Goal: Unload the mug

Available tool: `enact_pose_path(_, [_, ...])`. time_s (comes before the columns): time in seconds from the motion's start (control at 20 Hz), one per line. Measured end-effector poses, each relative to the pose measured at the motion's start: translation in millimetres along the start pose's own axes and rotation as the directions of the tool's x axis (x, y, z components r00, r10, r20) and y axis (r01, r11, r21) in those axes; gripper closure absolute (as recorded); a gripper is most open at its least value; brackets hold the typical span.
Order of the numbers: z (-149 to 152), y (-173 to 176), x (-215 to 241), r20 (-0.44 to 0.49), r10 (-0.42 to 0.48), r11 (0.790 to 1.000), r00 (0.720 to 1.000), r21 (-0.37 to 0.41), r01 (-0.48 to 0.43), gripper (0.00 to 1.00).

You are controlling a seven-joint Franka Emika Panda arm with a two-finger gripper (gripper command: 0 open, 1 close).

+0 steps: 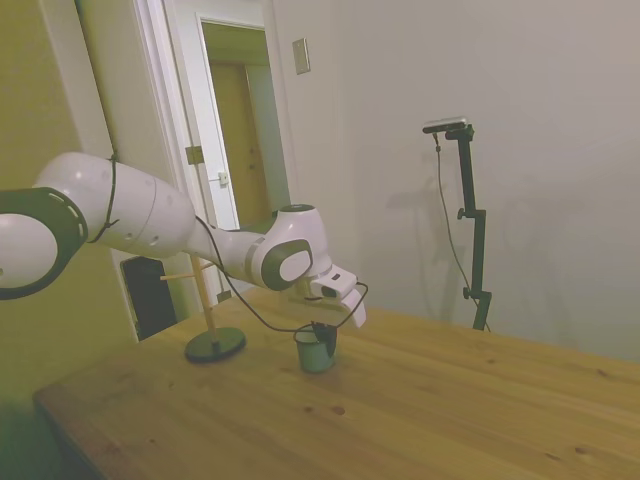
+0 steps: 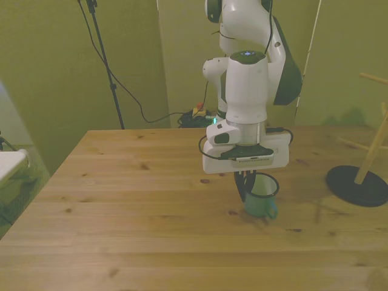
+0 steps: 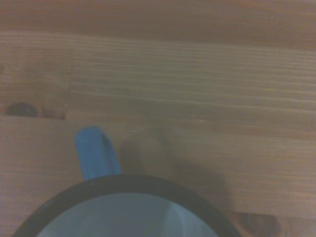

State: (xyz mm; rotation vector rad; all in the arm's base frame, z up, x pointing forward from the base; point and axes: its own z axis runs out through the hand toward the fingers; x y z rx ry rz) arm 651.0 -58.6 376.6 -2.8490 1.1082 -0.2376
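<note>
Mug: we see the mug (image 1: 316,352) (image 2: 260,199) (image 3: 129,210) standing upright on the wooden table (image 1: 420,410) (image 2: 133,206), dark rim up, handle out to one side.
Gripper: we find the gripper (image 1: 322,332) (image 2: 245,183) right at the mug's rim, fingers reaching down to it; we cannot tell whether they pinch the rim or stand apart.
Peg stand: we see the wooden peg stand (image 1: 210,325) (image 2: 364,176) near the mug, apart from it, at the front view's right.

No legible text, label or number anywhere.
</note>
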Motion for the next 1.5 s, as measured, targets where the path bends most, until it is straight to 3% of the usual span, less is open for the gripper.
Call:
enact_pose_path(0.3, [-2,11,1,0.008,0.003,1.0,1.0,0.006,-0.003,0.0])
enact_pose_path(0.75, [-69,1,-5,-0.047,0.0,0.996,0.999,0.085,0.004,0.0])
enact_pose_path(1.05, [-115,-28,-72,0.123,-0.02,0.98,0.992,0.198,-0.005,0.0])
enact_pose_path(1.2, [-125,-27,-102,0.151,-0.047,0.981,0.987,0.191,0.017,0.0])
enact_pose_path(1.5, [-107,-25,-151,0.178,-0.077,0.989,0.981,0.14,0.052,0.0])
